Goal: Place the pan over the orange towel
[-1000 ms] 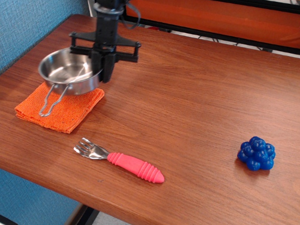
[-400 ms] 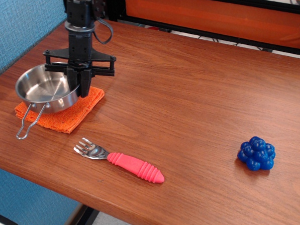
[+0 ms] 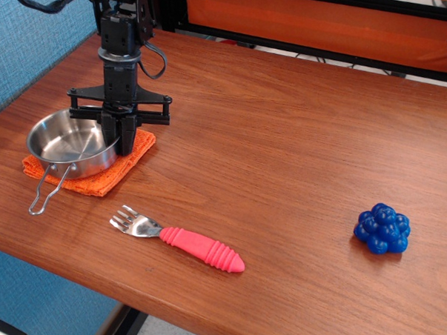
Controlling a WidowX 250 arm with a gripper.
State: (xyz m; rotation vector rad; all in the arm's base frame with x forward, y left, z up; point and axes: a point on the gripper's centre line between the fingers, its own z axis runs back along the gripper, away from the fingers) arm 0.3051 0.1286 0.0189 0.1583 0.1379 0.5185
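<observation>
The shiny steel pan [image 3: 70,143] sits low on the orange towel [image 3: 136,147] at the table's left side and covers most of it. Its wire-loop handle [image 3: 45,193] points toward the front left and hangs past the towel's edge over the wood. My black gripper [image 3: 121,136] comes straight down at the pan's right rim, and its fingers are shut on that rim. The towel's right corner and front edge show around the pan.
A metal fork with a pink ribbed handle [image 3: 201,249] lies in front of the towel near the table's front edge. A blue berry-shaped toy [image 3: 382,228] sits at the right. An orange-and-black frame [image 3: 328,18] runs along the back. The table's left edge is close to the pan.
The gripper has carried the pan left and down, from above the towel's back right to low over its middle. In the last step it only sank slightly.
</observation>
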